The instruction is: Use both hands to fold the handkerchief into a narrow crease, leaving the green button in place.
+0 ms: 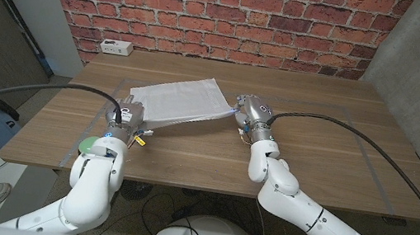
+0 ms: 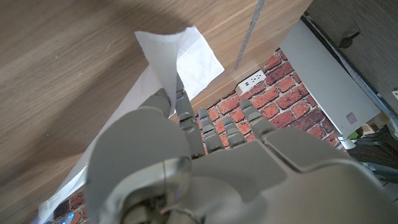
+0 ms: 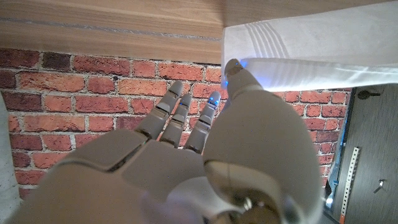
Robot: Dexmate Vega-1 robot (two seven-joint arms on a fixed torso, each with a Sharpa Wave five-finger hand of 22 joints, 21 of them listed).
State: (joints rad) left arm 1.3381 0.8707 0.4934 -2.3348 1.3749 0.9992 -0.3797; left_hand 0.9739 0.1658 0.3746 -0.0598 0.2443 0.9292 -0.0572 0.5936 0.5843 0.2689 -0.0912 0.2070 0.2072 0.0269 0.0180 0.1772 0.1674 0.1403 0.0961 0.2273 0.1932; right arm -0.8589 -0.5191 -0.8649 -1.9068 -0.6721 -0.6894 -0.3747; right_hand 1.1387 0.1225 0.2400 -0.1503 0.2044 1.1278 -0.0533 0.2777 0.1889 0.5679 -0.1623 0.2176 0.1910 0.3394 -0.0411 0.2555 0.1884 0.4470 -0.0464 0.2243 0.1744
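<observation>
We begin with our left hand (image 1: 128, 115), a grey, smooth-shelled thing at the near left of the wooden table (image 1: 320, 159). In the left wrist view its ribbed fingers (image 2: 181, 112) close on the handkerchief (image 2: 186, 53), the white cloth gathered into a folded ridge where they pinch it and running back past the hand as a thin, soft band. So this hand holds the cloth's near-left part.

Our right hand (image 1: 249, 111) sits at the handkerchief's right corner. In the right wrist view the rounded thumb (image 3: 239, 78) touches the hem of the cloth (image 3: 311, 53), which there shows faint parallel stitch lines and a doubled edge lifted off the wood; the other fingers (image 3: 177, 109) stand spread and straight, clear of the cloth. We cannot tell whether the thumb has a finger against it — the grip itself is hidden behind the hand's back.

From the head view the handkerchief (image 1: 183, 99) is a pale, roughly four-sided sheet, lying askew near the table's middle, stretched between the two hands, its far part flat on the smooth grained boards.

Just beside our left forearm, at the table's near left edge, a small green round shape (image 1: 87, 145) shows — too small to tell more.

Behind the table stands a rough red brick wall (image 1: 226, 11), and a white power strip (image 1: 115, 47) lies at the table's far left corner.
</observation>
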